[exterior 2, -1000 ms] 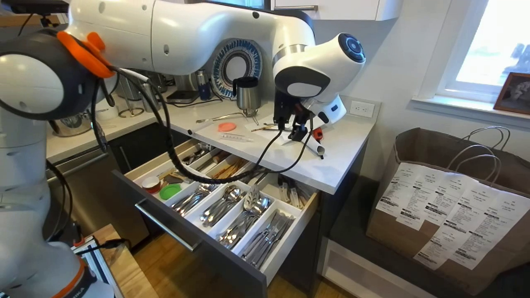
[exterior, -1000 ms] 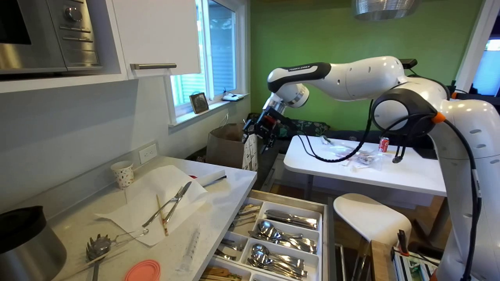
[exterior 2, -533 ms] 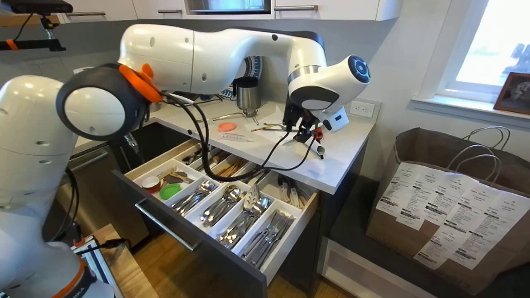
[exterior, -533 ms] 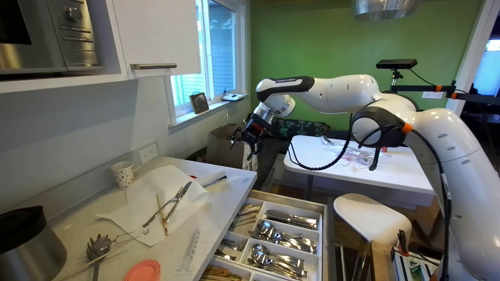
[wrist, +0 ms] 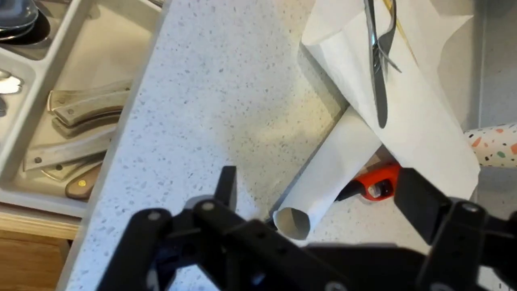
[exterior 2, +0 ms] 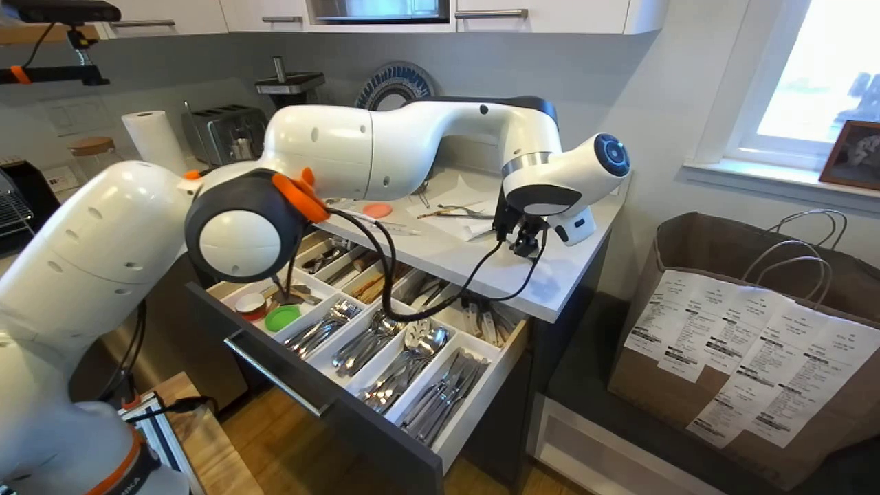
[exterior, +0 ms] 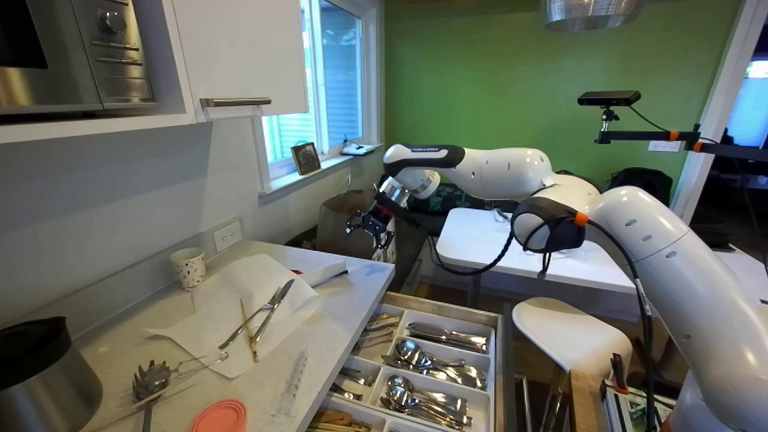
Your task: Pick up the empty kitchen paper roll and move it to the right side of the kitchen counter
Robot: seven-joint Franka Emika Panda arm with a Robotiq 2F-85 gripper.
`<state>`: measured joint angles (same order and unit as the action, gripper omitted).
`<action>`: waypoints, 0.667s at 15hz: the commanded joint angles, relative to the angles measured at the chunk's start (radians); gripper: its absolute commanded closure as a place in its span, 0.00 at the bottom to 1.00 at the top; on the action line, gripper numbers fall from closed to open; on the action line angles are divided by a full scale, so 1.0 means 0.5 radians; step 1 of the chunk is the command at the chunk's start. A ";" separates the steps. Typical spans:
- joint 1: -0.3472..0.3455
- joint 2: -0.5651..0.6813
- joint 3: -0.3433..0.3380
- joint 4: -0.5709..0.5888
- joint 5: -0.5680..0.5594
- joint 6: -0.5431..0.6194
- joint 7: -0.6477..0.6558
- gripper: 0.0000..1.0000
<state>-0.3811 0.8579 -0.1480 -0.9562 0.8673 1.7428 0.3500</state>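
The empty kitchen paper roll (wrist: pixel 335 161) is a white hollow tube lying on the speckled pale kitchen counter (wrist: pixel 194 89). Its open end faces my gripper in the wrist view, and its far end goes under a white paper sheet (wrist: pixel 424 117). In an exterior view the roll (exterior: pixel 324 274) lies near the counter's end; in an exterior view it is hidden behind my gripper (exterior 2: pixel 524 242). My gripper (wrist: pixel 321 188) is open and empty, its fingers on either side of the roll's line in the wrist view. It hangs above the counter's end (exterior: pixel 367 234), apart from the roll.
A red lighter-like tool (wrist: pixel 377 182) lies beside the roll. A knife and fork (wrist: pixel 379 81) lie on the paper; a speckled cup (exterior: pixel 189 268) stands near the wall. An open cutlery drawer (exterior 2: pixel 330 405) juts out below the counter. A brown paper bag (exterior 2: pixel 660 392) stands beyond its end.
The arm has stretched out and come down. The gripper has lowered towards the counter's end, staying open, and now covers the roll in an exterior view. The roll has not moved.
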 commanded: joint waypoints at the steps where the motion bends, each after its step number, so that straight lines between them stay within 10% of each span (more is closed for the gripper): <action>1: -0.030 0.251 0.029 0.335 0.070 -0.035 0.347 0.00; 9: -0.005 0.512 0.031 0.633 0.051 0.035 0.904 0.00; 10: -0.007 0.539 0.031 0.660 0.052 0.055 0.945 0.25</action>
<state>-0.3766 1.0558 -0.1362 -0.7212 0.8813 1.7528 0.7428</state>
